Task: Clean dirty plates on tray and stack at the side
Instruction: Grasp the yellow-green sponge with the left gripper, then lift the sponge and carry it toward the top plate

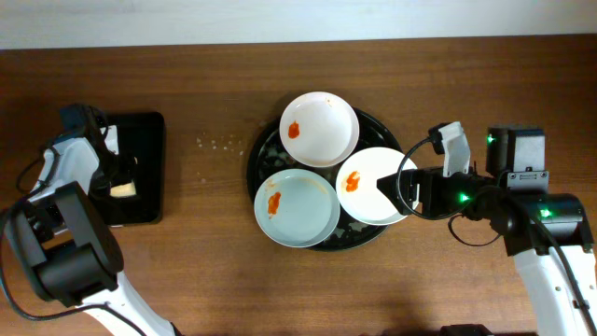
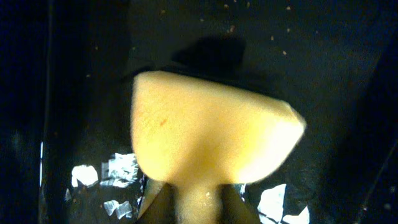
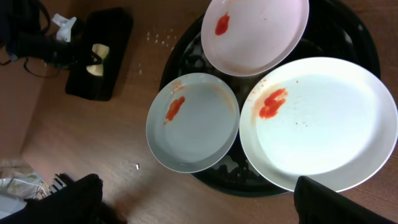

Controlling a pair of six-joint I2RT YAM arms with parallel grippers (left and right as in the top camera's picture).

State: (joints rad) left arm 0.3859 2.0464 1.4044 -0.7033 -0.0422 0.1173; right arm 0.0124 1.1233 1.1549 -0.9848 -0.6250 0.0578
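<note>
Three round shallow white plates crowded the large round glossy black tray at the middle of the table. One sat at 12 o'clock, a pale bluish one at 7 o'clock and one at 4 o'clock.

The two lower plates overhung the tray's rim. A hard wipe near an outer edge could likely tip one or skid it onto the wood, and their rims sat so close that moving one might jostle its neighbour.

Each plate carried a single red-orange sauce smear left of centre and was otherwise nearly clean, so none looked wiped yet.

The right gripper hovered over the 4 o'clock plate with its jaws spread wide and empty.

Well apart at 9 o'clock, the left gripper sat over a small black rectangular tray. Its jaws appeared pinched on a yellow sponge block, and a shallow pinch might let it slip while scrubbing.
</note>
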